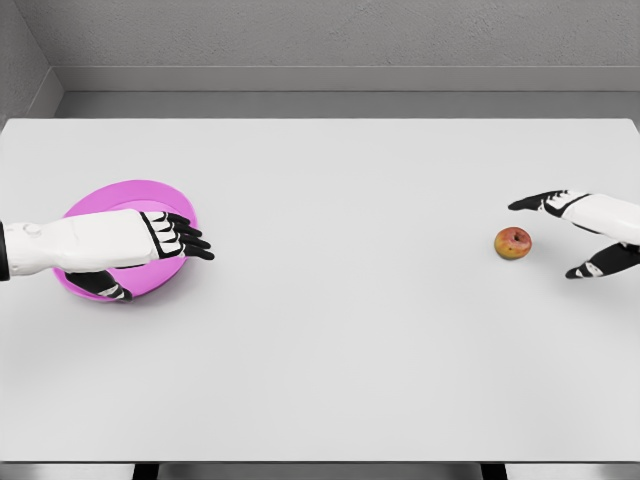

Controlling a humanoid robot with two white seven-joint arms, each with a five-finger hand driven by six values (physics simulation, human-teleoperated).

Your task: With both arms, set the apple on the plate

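I see my left hand (150,240) reaching in flat from the left, fingers extended together. My right hand (585,232) enters from the right, thumb and fingers spread wide.

Bare table (340,330) between apple (513,243) and plate (110,195); left hand (165,238) overhangs plate

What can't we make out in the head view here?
- Plate: its middle and near rim are hidden by the left robot hand and forearm; contact unclear.
- Right robot hand: palm cut off by the right edge.
- Apple: too small for surface detail.
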